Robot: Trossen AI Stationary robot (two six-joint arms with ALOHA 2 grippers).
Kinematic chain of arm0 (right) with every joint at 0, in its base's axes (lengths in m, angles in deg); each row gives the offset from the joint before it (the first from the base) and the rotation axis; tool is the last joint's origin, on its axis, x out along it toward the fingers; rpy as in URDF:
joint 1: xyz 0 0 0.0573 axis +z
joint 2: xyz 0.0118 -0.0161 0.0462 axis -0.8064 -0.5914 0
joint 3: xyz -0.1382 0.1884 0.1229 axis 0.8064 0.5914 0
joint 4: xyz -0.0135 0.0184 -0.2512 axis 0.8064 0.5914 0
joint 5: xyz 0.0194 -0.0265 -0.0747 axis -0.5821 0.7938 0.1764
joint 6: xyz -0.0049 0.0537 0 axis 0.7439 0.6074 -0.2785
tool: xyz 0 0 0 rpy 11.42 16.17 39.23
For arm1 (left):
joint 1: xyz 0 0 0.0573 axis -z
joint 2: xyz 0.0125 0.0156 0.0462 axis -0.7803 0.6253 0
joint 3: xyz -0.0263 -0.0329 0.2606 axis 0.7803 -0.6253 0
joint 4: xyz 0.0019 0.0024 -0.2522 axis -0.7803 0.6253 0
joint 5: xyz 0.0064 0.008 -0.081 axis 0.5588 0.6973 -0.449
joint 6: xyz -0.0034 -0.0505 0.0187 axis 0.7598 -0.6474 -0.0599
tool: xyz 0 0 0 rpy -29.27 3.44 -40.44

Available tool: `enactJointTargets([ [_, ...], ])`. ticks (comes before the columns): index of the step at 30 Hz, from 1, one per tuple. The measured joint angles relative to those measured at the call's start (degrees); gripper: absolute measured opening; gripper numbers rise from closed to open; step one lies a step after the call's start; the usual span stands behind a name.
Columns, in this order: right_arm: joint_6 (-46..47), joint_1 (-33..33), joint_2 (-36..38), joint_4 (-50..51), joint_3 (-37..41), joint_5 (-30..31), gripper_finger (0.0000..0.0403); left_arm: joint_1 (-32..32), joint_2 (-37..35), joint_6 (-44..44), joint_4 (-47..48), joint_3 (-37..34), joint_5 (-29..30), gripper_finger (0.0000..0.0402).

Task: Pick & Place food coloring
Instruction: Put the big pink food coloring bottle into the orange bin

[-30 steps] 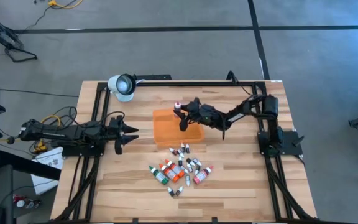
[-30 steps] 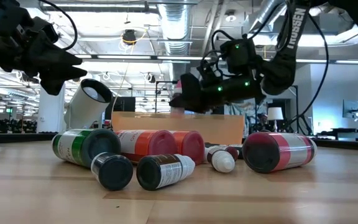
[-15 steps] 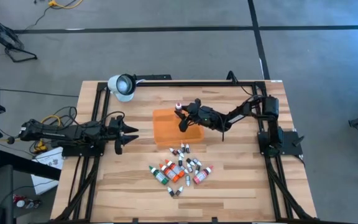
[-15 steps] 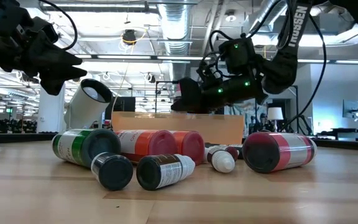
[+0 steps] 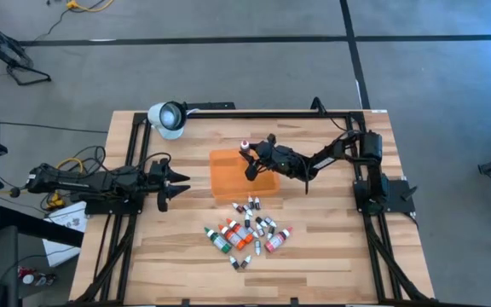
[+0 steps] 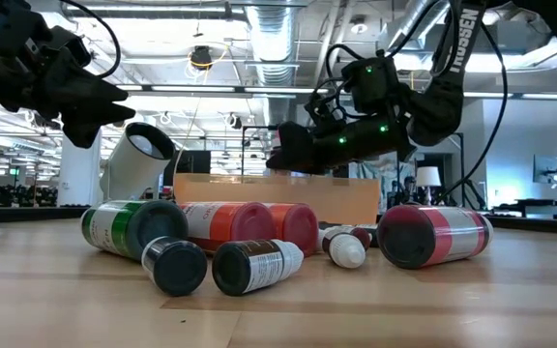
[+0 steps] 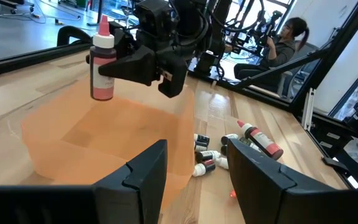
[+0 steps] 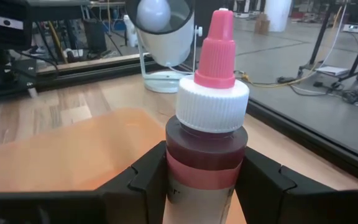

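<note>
My right gripper (image 5: 247,155) hovers over the flat orange tray (image 5: 228,181), shut on one food coloring bottle (image 7: 102,61) that has dark red liquid, a white cap and a pink tip. The other food coloring bottles (image 5: 247,230) lie on their sides in a loose pile on the wood, nearer than the tray; the low view shows them close up (image 6: 249,232). My left gripper (image 5: 177,181) waits open at the table's left, level with the tray, touching nothing. My right gripper pinches the bottle's body below the white cap (image 8: 206,163) between its two fingers (image 8: 149,177), one on each side. The fingers come level from the table's right. The bottle stands upright, lifted clear above the tray (image 7: 104,140), with cap and tip above the fingers.
A white lamp (image 5: 167,117) stands at the table's far left corner, behind the tray. Black frame rails run along the left, right and far edges. Bare wood lies left and right of the bottle pile. A person (image 7: 288,37) sits beyond the table.
</note>
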Motion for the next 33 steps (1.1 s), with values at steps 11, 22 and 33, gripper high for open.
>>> enactJointTargets([
  [11,-1.16,0.0,-0.02,-1.08,0.02,-2.91,0.0161,0.0,0.0,0.01,0.0,0.0,0.0,0.016],
  [22,-2.96,0.48,-0.04,-7.33,0.02,-8.2,0.0155,0.0,0.0,0.04,0.0,0.0,0.09,0.016],
  [33,-3.08,-0.02,-0.07,-3.56,0.04,-5.19,0.0151,0.02,0.0,0.0,0.0,0.0,0.26,0.016],
])
